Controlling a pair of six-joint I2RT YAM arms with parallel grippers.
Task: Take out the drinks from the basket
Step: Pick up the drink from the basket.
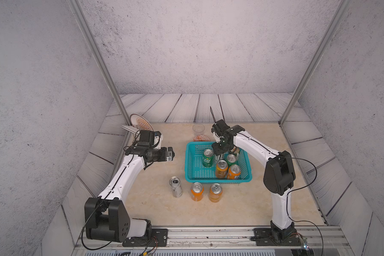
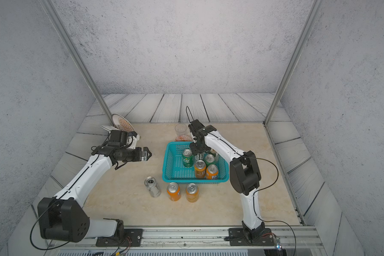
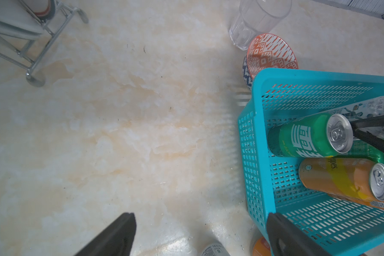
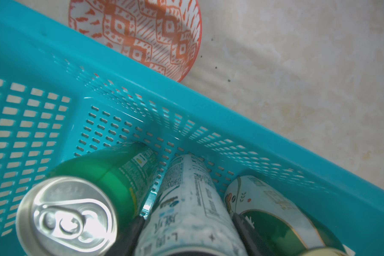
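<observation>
The teal basket (image 1: 217, 180) sits mid-table and holds several upright drinks: a green can (image 1: 207, 157), another green one (image 1: 231, 159), two orange cans (image 1: 221, 169) and a gold-topped can (image 4: 275, 210). My right gripper (image 1: 220, 155) reaches down into the basket. Its fingers press both sides of a tall silver-white can (image 4: 186, 199), seen close in the right wrist view. In front of the basket stand a silver-white can (image 1: 175, 186) and two orange cans (image 1: 196, 191). My left gripper (image 1: 172, 154) hovers open to the left of the basket, holding nothing.
A clear glass cup (image 1: 198, 129) and an orange-patterned bowl (image 1: 201, 138) stand just behind the basket. A dish rack with a patterned plate (image 1: 141, 123) is at the back left corner, behind my left arm. Metal posts frame the back corners.
</observation>
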